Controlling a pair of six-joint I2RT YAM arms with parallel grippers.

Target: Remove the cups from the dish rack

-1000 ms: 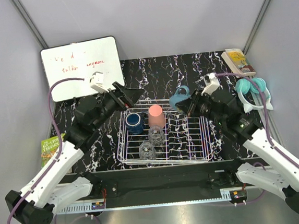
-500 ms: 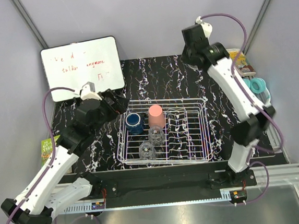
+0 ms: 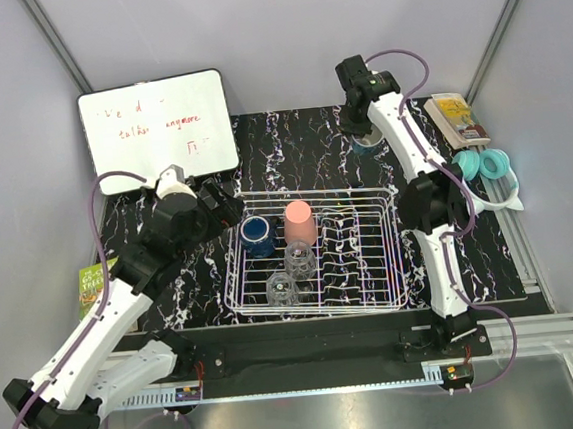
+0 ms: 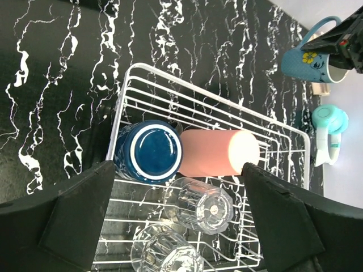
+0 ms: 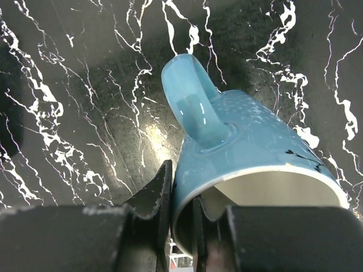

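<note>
— Marbled black counter (image 3: 290, 139) is carrying everything we are working with, and the white wire dish rack (image 3: 371, 262) is sitting in the middle of it. How far along are we getting?

— We are judging it as barely begun: one cup of five is out and four are sitting in the rack. The dark blue cup (image 3: 258, 232) and the salmon-pink tumbler (image 3: 300, 221) are lying against each other in the far left part. One clear glass (image 3: 299, 258) and a second clear glass (image 3: 282, 291) are standing just nearer to us.

— And the fifth?

— Our right end effector (image 5: 180, 207) is clamping the teal mug (image 5: 255, 153) by its rim, one finger inside the mouth and one outside, close to the handle. We are holding the mug beyond the rack's far right corner, over bare counter and apart from the wires. Whether its base is touching the counter, we cannot tell.

— What are we doing with the other arm?

— Our left end effector (image 3: 223, 204) is hovering at the rack's far left corner with its fingers spread wide, gripping nothing. In its wrist view the blue cup and the tumbler are lying between the two fingers, so we are reckoning those are the nearest picks.

— So what are we facing?

— We are expecting to set the mug down and let go, then lift four more cups out.
</note>
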